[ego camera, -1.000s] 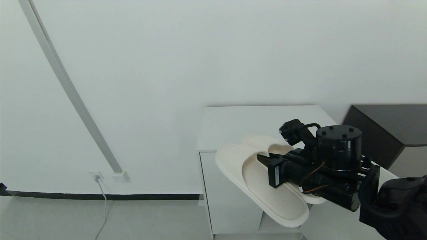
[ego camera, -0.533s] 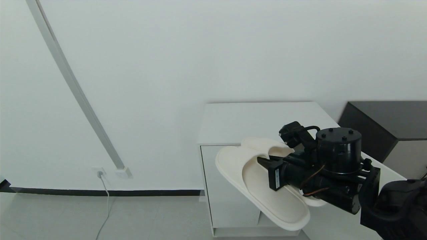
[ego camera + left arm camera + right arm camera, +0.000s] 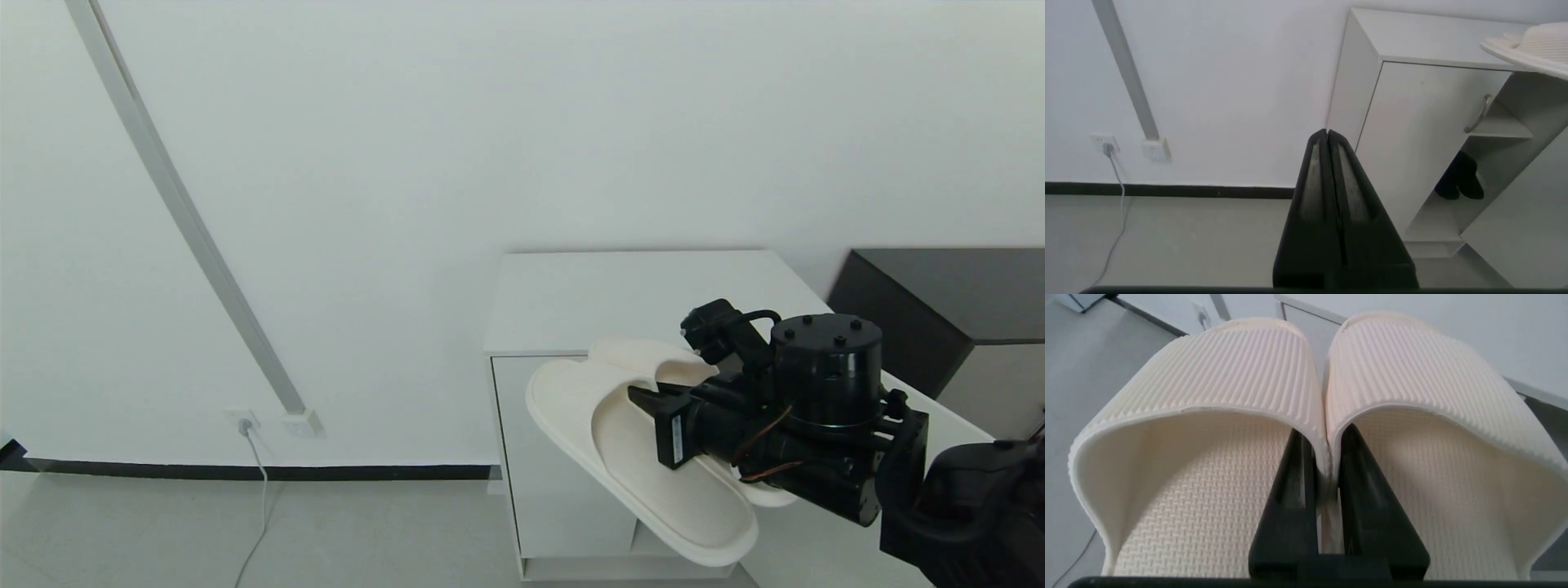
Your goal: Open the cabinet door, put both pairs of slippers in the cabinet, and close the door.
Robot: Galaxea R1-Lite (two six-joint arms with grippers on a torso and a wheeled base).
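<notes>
Fingertips of the black right tool (image 3: 1327, 457) pinch the adjoining strap sides of the pair of cream ribbed foam slippers (image 3: 1233, 392). The slipper heels are cut off by the picture's edge in the right wrist view. In the head view the front of the white cabinet (image 3: 563, 490) is partly covered by the slippers and the tool, and its base is just above the lower edge. A dark box (image 3: 939, 302) is cropped at the right edge. Dark objects (image 3: 1460, 178) low inside the cabinet are too small to be identified.

A grey strip (image 3: 184, 216) runs slantwise down the white wall (image 3: 490, 122) to a small box (image 3: 302, 424). Beside it, a socket (image 3: 239, 422) (cable (image 3: 262, 492) plugged in); black skirting (image 3: 367, 472) below.
</notes>
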